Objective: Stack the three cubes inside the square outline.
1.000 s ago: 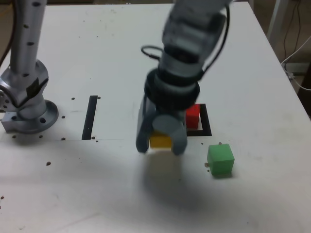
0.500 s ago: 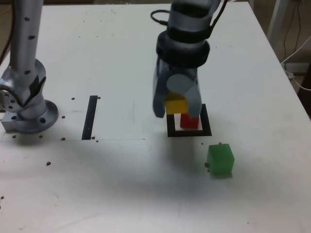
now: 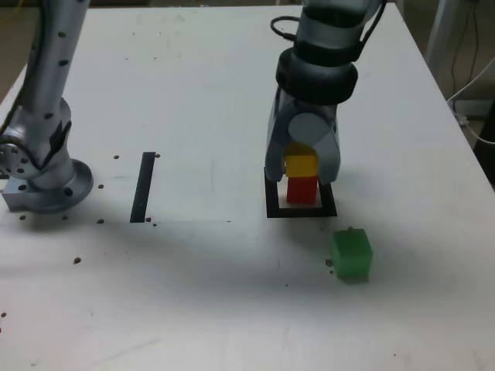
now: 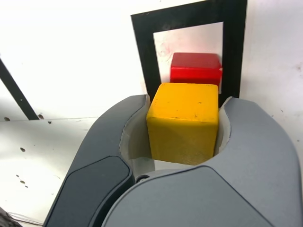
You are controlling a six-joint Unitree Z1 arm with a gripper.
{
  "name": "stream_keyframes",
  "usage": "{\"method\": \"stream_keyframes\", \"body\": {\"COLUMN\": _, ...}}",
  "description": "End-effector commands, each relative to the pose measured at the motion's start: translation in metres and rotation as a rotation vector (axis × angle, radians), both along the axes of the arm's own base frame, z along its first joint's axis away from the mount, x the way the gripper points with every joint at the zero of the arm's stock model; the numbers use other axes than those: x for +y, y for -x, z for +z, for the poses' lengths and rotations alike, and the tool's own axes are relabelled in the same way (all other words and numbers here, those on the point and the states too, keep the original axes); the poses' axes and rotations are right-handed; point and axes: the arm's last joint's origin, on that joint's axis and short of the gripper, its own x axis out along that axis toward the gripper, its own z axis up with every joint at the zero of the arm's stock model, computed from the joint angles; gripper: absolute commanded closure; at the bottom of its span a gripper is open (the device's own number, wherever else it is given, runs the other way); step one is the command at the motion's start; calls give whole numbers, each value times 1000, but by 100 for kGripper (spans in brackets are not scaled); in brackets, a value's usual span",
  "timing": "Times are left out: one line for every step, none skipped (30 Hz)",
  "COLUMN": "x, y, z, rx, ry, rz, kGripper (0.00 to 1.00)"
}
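Outline [image 3: 273, 202] — red cube [image 3: 302, 191] inside, yellow [image 3: 301, 165] in claw [image 3: 302, 171]

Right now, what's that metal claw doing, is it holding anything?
Tool: closed on the yellow cube.

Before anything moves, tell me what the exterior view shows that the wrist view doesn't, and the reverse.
Only the exterior view: the green cube, below the square outline there, and the arm's round base.

Only the wrist view: the claw's inner faces against two opposite sides of the yellow cube.

Both: the claw shut on the yellow cube, the red cube inside the square outline, and the black strip.
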Motion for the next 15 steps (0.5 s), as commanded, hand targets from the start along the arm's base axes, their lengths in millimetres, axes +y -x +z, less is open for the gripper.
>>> {"method": "stream_keyframes", "body": {"x": 0, "y": -2, "z": -2, "rx": 9, "ry": -1, "rz": -7, "kGripper": 80}}
{"method": "stream_keyframes", "body": {"x": 0, "y": -3, "z": -3, "rx": 11, "ry": -1, "rz": -9, "kGripper": 80}}
{"method": "stream_keyframes", "body": {"x": 0, "y": -3, "z": -4, "rx": 13, "ry": -1, "rz": -11, "kGripper": 80}}
{"method": "stream_keyframes", "body": {"x": 0, "y": -4, "z": -4, "rx": 15, "ry": -2, "rz": -11, "kGripper": 80}}
{"method": "stream_keyframes", "body": {"x": 0, "y": -4, "z": -4, "rx": 17, "ry": -3, "rz": -12, "kGripper": 80}}
{"method": "stream_keyframes", "body": {"x": 0, "y": -4, "z": -5, "rx": 19, "ry": -3, "rz": -13, "kGripper": 80}}
{"method": "stream_keyframes", "body": {"x": 0, "y": -4, "z": -5, "rx": 20, "ry": -4, "rz": -13, "kGripper": 80}}
{"method": "stream_keyframes", "body": {"x": 0, "y": -4, "z": -5, "rx": 21, "ry": -4, "rz": -14, "kGripper": 80}}
{"method": "stream_keyframes", "body": {"x": 0, "y": -4, "z": -6, "rx": 23, "ry": -4, "rz": -15, "kGripper": 80}}
{"method": "stream_keyframes", "body": {"x": 0, "y": -4, "z": -6, "rx": 24, "ry": -4, "rz": -16, "kGripper": 80}}
{"method": "stream_keyframes", "body": {"x": 0, "y": -4, "z": -6, "rx": 25, "ry": -4, "rz": -17, "kGripper": 80}}
{"method": "stream_keyframes", "body": {"x": 0, "y": -4, "z": -6, "rx": 26, "ry": -4, "rz": -17, "kGripper": 80}}
{"method": "stream_keyframes", "body": {"x": 0, "y": -4, "z": -6, "rx": 27, "ry": -4, "rz": -18, "kGripper": 80}}
{"method": "stream_keyframes", "body": {"x": 0, "y": -4, "z": -7, "rx": 28, "ry": -4, "rz": -19, "kGripper": 80}}
{"method": "stream_keyframes", "body": {"x": 0, "y": -4, "z": -7, "rx": 29, "ry": -4, "rz": -19, "kGripper": 80}}
